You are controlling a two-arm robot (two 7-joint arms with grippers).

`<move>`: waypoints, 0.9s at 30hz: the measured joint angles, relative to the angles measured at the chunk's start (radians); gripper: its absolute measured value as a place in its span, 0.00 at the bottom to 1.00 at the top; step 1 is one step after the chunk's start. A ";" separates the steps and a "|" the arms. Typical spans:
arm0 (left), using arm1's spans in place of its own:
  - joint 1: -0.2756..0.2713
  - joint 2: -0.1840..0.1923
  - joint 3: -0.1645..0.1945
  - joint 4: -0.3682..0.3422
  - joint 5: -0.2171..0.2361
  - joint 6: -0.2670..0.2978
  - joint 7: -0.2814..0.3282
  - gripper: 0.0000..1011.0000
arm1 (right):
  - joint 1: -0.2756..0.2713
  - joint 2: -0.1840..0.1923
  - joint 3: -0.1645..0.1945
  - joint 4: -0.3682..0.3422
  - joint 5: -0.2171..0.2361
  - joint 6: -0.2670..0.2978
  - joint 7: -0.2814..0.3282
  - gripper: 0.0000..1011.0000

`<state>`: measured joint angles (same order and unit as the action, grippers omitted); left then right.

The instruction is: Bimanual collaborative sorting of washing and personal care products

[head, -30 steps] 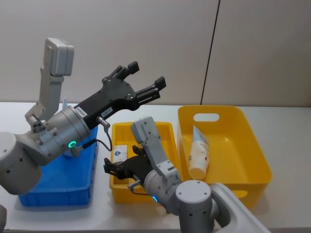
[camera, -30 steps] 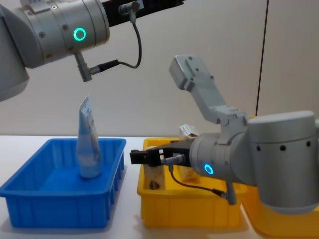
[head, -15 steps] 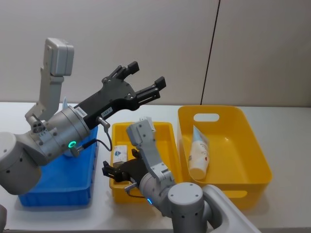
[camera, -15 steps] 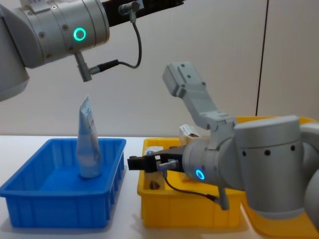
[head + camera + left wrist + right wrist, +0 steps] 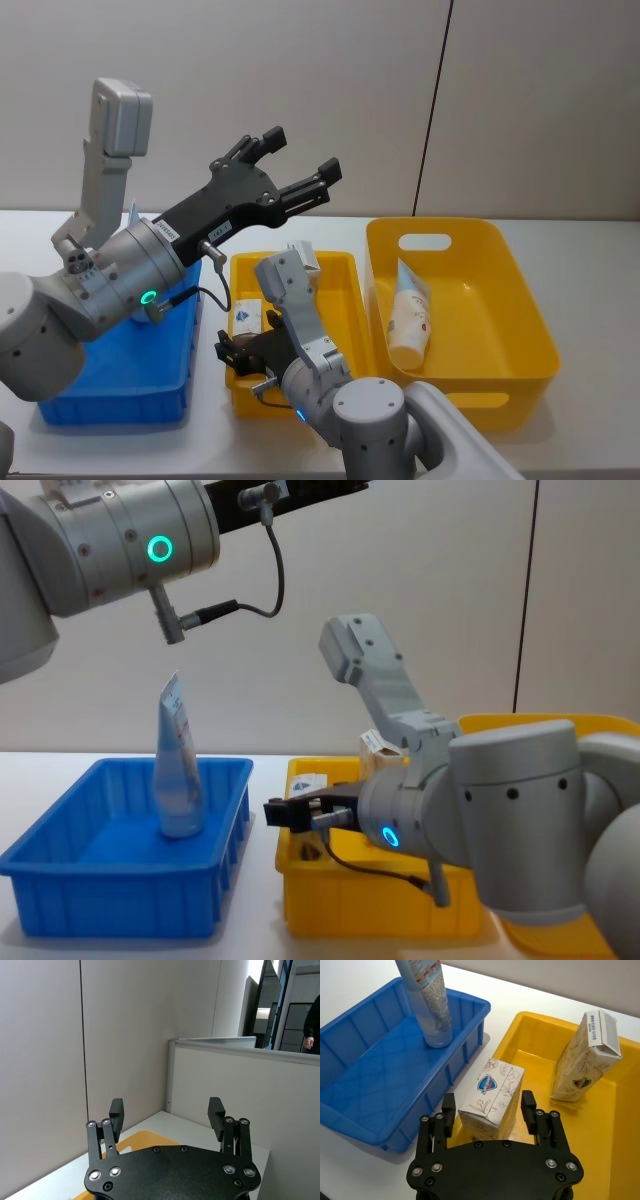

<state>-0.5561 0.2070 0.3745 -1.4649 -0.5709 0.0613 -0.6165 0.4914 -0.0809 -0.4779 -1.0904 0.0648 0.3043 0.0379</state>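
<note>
**Right gripper astride a carton in the small yellow bin; left gripper raised and spread**

We note a white table [image 5: 590,250] set against a plain grey partition wall [image 5: 350,90] with a dark vertical seam.

Largest on the table, the big yellow bin [image 5: 520,300] stands at the right; the white bottle [image 5: 409,312] lies inside it, leaning on its left wall. The blue bin [image 5: 60,880] stands at the left, with the pale-blue tube [image 5: 176,770] upright in it, cap down. Between them sits the small yellow bin [image 5: 630,1125].

The left gripper [image 5: 290,165] hangs high above the table, fingers spread wide, nothing between them.

The right gripper [image 5: 489,1110] is low over the small yellow bin, fingers wide, one on each side of the near carton [image 5: 491,1097]; we cannot tell whether they touch it. The second carton [image 5: 586,1057] stands farther back in the same bin, tilted, well apart from the fingers.
</note>
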 joint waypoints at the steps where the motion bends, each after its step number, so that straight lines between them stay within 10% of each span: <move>1: 0.000 0.000 0.000 0.000 0.000 0.000 0.000 0.99 | 0.000 -0.001 0.001 0.001 -0.001 0.000 -0.003 0.79; 16: 0.000 0.000 0.000 0.000 0.000 0.000 0.000 0.99 | 0.000 -0.011 0.018 0.016 -0.020 -0.008 -0.029 0.34; 27: 0.000 0.000 0.000 0.000 0.000 0.000 0.000 0.99 | -0.016 -0.006 0.022 -0.017 -0.038 -0.025 -0.040 0.25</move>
<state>-0.5560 0.2071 0.3745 -1.4649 -0.5709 0.0613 -0.6166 0.4759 -0.0868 -0.4556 -1.1070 0.0271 0.2793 -0.0018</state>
